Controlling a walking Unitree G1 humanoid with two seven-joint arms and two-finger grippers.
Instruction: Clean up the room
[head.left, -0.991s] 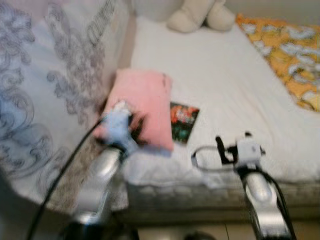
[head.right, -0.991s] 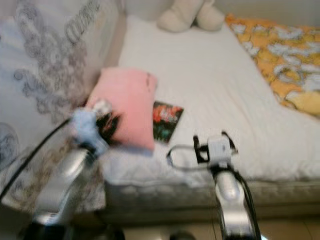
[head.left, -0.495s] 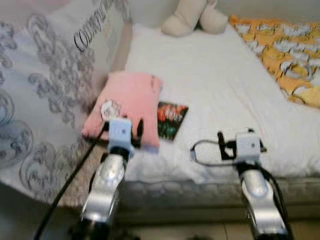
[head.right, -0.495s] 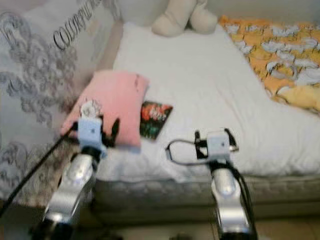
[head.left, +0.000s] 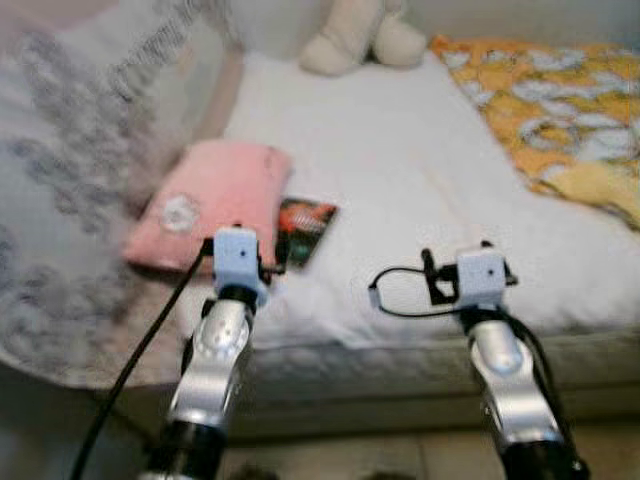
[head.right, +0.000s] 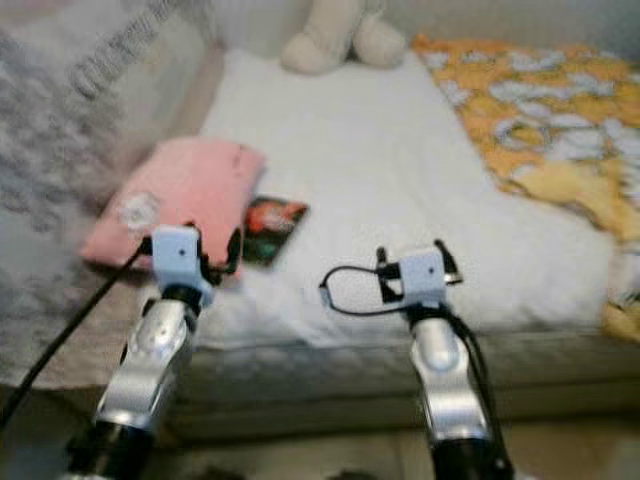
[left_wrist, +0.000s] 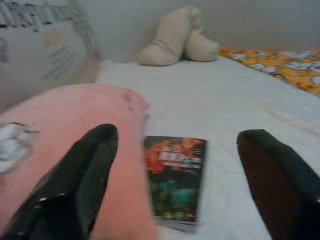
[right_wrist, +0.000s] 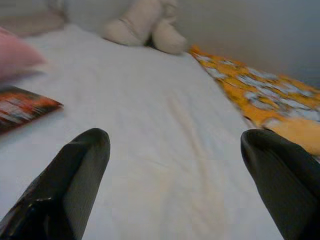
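Left wrist view: left gripper (left_wrist: 175, 165) with fingers spread wide, empty, hovering just before the dark booklet (left_wrist: 175, 175). Touching the booklet's side lies a pink pillow (head.left: 205, 200); beyond it, a cream plush toy (head.left: 350, 40) at the far end of the white bed (head.left: 400, 170). Right gripper (right_wrist: 175, 170), also wide and empty, hangs over bare sheet beside the booklet; orange blanket (head.left: 540, 110) farther off.

1. A bed with a white quilted sheet (head.left: 400, 180) carries everything.
2. A soft pink rectangular pillow (head.left: 205, 200) lies at its left side.
3. A small dark book with an orange-red cover (head.left: 303, 228) lies just beside the pillow.
4. A cream plush toy (head.left: 350, 40) sits at the far end.
5. An orange-and-white patterned blanket (head.left: 545, 110) covers the right side.
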